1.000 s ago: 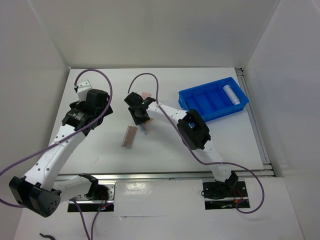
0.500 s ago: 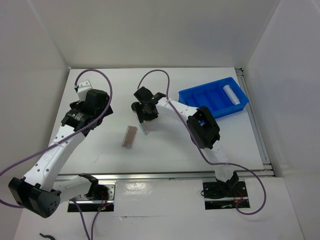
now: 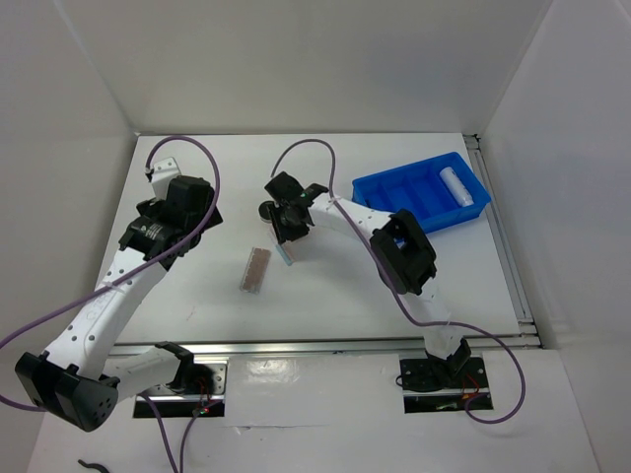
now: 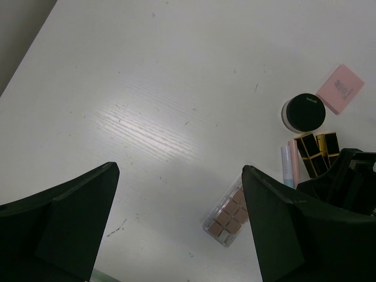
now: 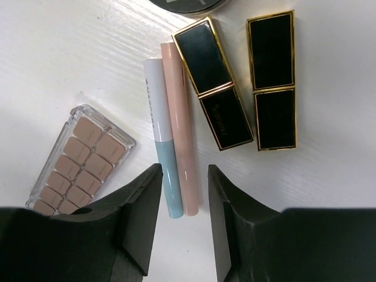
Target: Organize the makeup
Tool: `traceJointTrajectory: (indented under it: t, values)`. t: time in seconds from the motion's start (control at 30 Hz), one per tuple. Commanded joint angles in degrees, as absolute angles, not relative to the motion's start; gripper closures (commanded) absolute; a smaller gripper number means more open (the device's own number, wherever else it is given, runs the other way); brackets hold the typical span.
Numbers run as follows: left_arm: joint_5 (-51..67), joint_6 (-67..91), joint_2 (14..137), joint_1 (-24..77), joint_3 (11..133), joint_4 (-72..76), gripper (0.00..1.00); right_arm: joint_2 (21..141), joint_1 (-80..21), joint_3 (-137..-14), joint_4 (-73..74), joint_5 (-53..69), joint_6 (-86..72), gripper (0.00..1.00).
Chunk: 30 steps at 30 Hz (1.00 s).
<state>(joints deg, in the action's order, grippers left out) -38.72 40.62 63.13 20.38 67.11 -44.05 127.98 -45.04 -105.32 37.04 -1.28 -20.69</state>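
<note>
My right gripper (image 5: 183, 176) is open and empty, its fingers straddling the near ends of two thin pencils, a white-and-blue one (image 5: 158, 153) and a pink one (image 5: 181, 141). Two black-and-gold cases (image 5: 214, 91) lie beside them. The brownish-pink palette (image 5: 79, 161) lies to the left, also in the top view (image 3: 256, 268). The left wrist view shows the round black compact (image 4: 305, 113) and the pink square pad (image 4: 341, 88). My left gripper (image 4: 179, 170) is open and empty, high over bare table. The white tube (image 3: 453, 183) lies in the blue tray (image 3: 394, 197).
The blue compartmented tray sits at the table's back right, near the right wall. White walls enclose the table on three sides. My right arm (image 3: 355, 222) stretches across the middle of the table, with its purple cable (image 3: 296, 153) looping above.
My right gripper has shifted a little to the right and turned, and now sits over the pencils. It hides the pink pad in the top view. The left arm has not moved.
</note>
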Motion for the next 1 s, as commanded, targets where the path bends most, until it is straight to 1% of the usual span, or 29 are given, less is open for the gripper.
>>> traceJointTrajectory:
  t: [0.0, 0.23, 0.7, 0.8, 0.83, 0.87, 0.93, 0.97]
  values:
    - [-39.0, 39.6, 61.9, 20.1, 66.9, -42.5, 0.00, 127.5, -45.7, -105.4, 35.6, -2.9, -20.3, 0.56]
    - [-39.0, 39.6, 61.9, 20.1, 66.9, -42.5, 0.00, 129.7, -45.7, -105.4, 36.1, -4.0, -19.8, 0.62]
    - [-39.6, 39.6, 61.9, 20.1, 66.9, -42.5, 0.00, 129.7, -46.8, -100.5, 34.5, -4.5, -19.8, 0.62]
    - [-39.6, 39.6, 61.9, 20.1, 66.9, -41.9, 0.00, 129.7, -47.3, -101.1, 35.0, -4.5, -19.2, 0.71]
    - [-39.6, 39.6, 61.9, 20.1, 66.9, -41.9, 0.00, 129.7, -47.3, -101.1, 35.6, -5.3, -19.2, 0.78]
    - [-39.6, 39.6, 61.9, 20.1, 66.9, -41.9, 0.00, 128.9, -47.3, -101.1, 36.5, -5.9, -19.2, 0.82]
    - [-39.0, 39.0, 61.9, 20.1, 66.9, -41.9, 0.00, 125.9, -47.3, -100.0, 37.0, -6.8, -19.2, 0.85]
    - [-39.0, 39.0, 61.9, 20.1, 66.9, -41.9, 0.00, 124.3, -47.3, -99.2, 37.0, -6.8, -18.4, 0.85]
